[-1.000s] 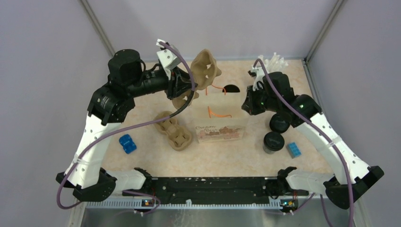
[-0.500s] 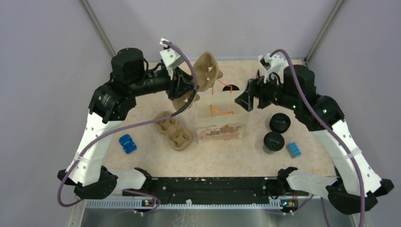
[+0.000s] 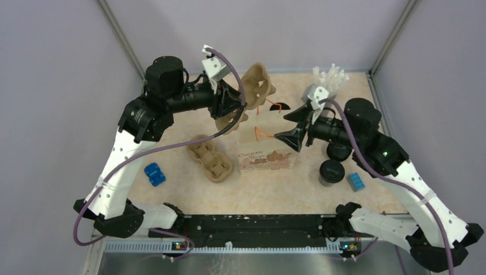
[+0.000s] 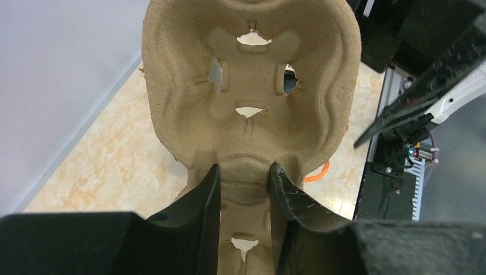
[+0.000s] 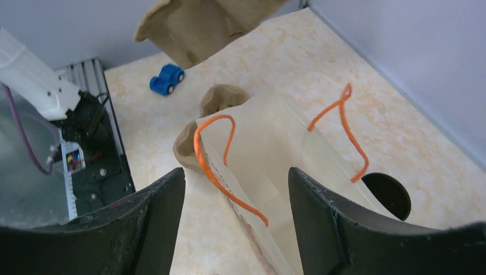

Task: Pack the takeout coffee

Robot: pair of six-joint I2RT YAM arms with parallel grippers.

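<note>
The left jaws pinch the brown moulded-pulp cup carrier [image 3: 256, 86], tilted in the air above the white paper bag with orange handles [image 3: 266, 148] at mid-tabletop. The right jaws hang spread at the bag's mouth. Next, I'd guess: steady the mouth, then lower the carrier in.

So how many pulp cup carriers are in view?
2: the lifted carrier, clamped in the left gripper raised near the bag; the spare carrier, lying on the table beside it.

Tan pulp carrier [image 3: 256, 86] aloft, upright open paper bag [image 3: 266, 153]

White-and-black jointed arms [image 3: 121, 157], purple cables [image 3: 166, 148], black wedge-shaped pincers [image 5: 235, 173]
</note>
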